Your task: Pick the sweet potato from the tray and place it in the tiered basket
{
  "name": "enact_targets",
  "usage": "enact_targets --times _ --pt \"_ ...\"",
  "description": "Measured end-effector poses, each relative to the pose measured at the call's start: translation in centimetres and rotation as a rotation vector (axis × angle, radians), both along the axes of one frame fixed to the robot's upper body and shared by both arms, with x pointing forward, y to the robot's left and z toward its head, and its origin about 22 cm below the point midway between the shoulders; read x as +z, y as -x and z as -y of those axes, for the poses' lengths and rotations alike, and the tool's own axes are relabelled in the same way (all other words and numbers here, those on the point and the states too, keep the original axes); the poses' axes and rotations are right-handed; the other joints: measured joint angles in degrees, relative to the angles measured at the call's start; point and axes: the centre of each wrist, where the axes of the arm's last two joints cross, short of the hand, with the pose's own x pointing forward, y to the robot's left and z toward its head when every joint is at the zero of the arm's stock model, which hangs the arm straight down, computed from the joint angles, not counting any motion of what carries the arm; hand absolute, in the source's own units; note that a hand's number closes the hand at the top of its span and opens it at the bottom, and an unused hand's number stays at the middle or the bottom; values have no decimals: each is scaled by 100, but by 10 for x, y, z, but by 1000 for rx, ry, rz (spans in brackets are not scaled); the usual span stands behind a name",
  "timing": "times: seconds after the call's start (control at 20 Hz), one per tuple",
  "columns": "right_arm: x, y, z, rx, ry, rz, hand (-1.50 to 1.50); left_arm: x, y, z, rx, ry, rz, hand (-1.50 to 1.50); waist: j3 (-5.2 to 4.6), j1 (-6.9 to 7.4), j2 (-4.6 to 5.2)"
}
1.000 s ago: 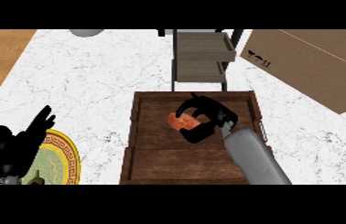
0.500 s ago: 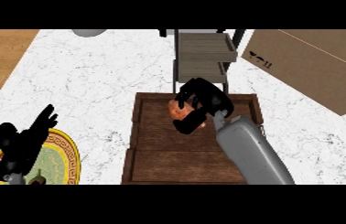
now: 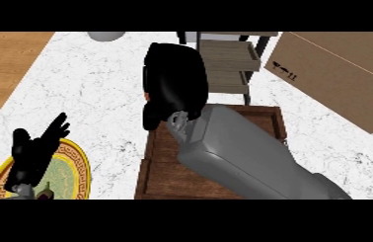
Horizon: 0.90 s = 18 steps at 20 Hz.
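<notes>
My right hand [image 3: 175, 83] is lifted high above the far end of the wooden tray [image 3: 157, 173], just left of the tiered basket [image 3: 227, 63]. Its fingers are curled downward, and the back of the hand hides the sweet potato held in them. The grey right forearm [image 3: 241, 152] covers much of the tray. The basket's slatted wooden shelves in a dark frame stand behind the tray at the back of the counter. My left hand [image 3: 33, 152] rests open at the lower left, fingers up.
A round yellow-rimmed plate [image 3: 73, 172] lies under the left hand. A large cardboard box [image 3: 328, 73] stands at the right, close to the basket. A grey round object [image 3: 108, 35] sits at the counter's far edge. A wooden surface borders the marble counter at the left.
My right hand has risen from the tray with the sweet potato and moved to the left, now looming much larger. The left hand has stayed put.
</notes>
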Motion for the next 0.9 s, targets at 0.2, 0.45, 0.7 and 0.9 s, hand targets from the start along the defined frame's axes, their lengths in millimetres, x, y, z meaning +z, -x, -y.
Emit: enact_targets --times 0.2,0.45,0.7,0.9 --pt "45 16 -22 -29 16 182 150 0 -2 1 -8 -1 1 0 8 35 41" --pt "93 27 -42 -63 -4 316 150 5 -12 6 -11 1 14 0 21 74 129" --pt "134 25 -57 -115 -32 381 150 5 -14 4 -19 0 22 0 27 92 208" --pt "156 19 -66 -151 -45 407 150 7 -13 4 -18 2 32 0 37 88 260"
